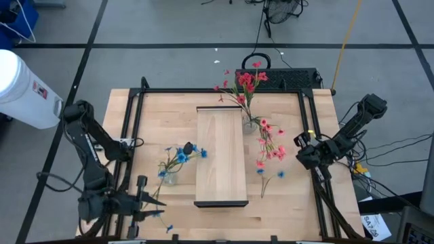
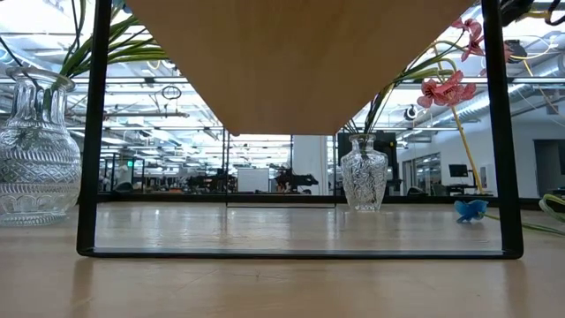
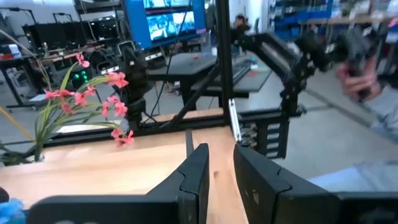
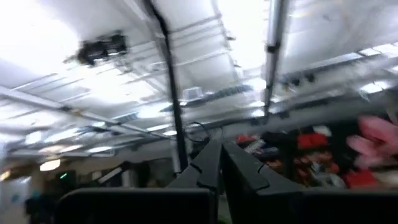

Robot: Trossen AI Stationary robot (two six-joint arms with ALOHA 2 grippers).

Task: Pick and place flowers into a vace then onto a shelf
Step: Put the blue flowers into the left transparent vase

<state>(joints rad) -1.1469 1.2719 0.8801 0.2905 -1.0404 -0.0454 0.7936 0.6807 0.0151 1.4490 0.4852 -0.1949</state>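
Flowers with red-pink blossoms [image 1: 247,85] stand in a glass vase [image 1: 249,122] near the far end of the shelf [image 1: 220,154]. More red-pink flowers [image 1: 270,144] lean out of the vase above the counter [image 1: 298,196], just beside the shelf. Blue flowers [image 1: 182,156] sit in a second glass vase [image 1: 169,177] on the other side of the shelf.

The left gripper [image 1: 154,203] is well above the near corner of the counter. Its jaws are only a little apart and hold nothing. The vase with blue flowers is just ahead of these jaws, and the shelf is a bit farther on. One loose blue blossom [image 1: 169,228] lies on the counter near these jaws.

The right gripper [image 1: 298,153] hangs at the other edge of the counter. Its jaws are pressed together and hold nothing. The leaning red-pink flowers are near these jaws, between them and the shelf.
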